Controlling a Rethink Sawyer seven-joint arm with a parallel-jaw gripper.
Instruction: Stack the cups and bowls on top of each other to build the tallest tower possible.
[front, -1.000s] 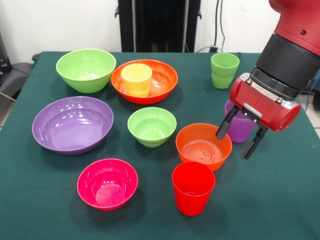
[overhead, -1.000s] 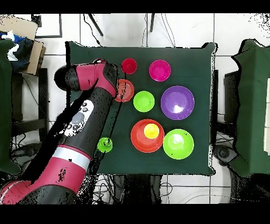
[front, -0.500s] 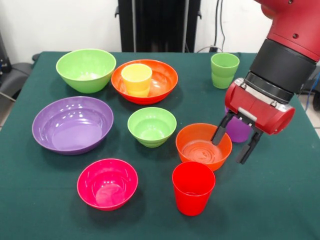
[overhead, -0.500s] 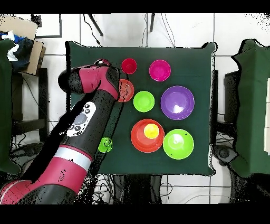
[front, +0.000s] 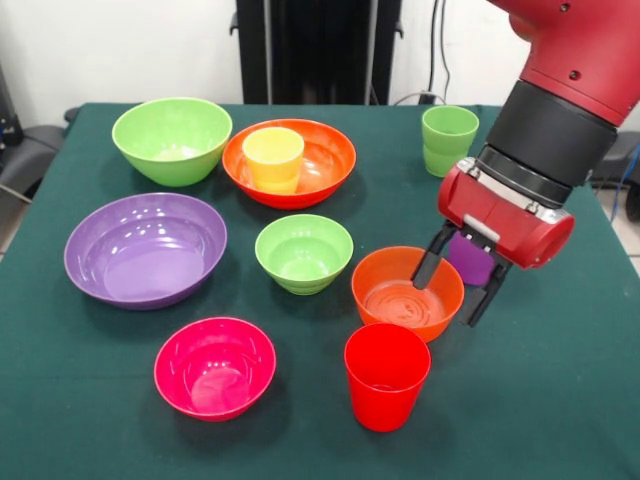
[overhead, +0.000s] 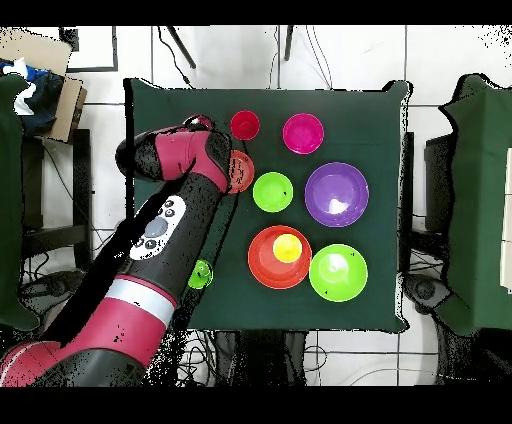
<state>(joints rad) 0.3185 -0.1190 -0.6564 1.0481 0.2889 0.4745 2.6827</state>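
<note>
The small glossy orange plastic bowl (front: 407, 291) sits near the table's front, just behind the glossy red plastic tumbler (front: 386, 374). I judge it light, stiff and slippery, best pinched across its thin rim. My gripper (front: 449, 286) hangs over its right edge, fingers spread apart and empty, the purple plastic tumbler (front: 470, 258) behind them.

Purple cup and small orange bowl partly hidden by the arm

From the front, the purple cup (front: 470, 260) shows only as a patch between the spread fingers of the gripper (front: 452, 290). Overhead, the arm (overhead: 180, 200) covers that cup entirely, about half of the small orange bowl (overhead: 243, 172), and part of the green cup (overhead: 203, 274). The arm's upper part runs off the front view's top edge.
</note>
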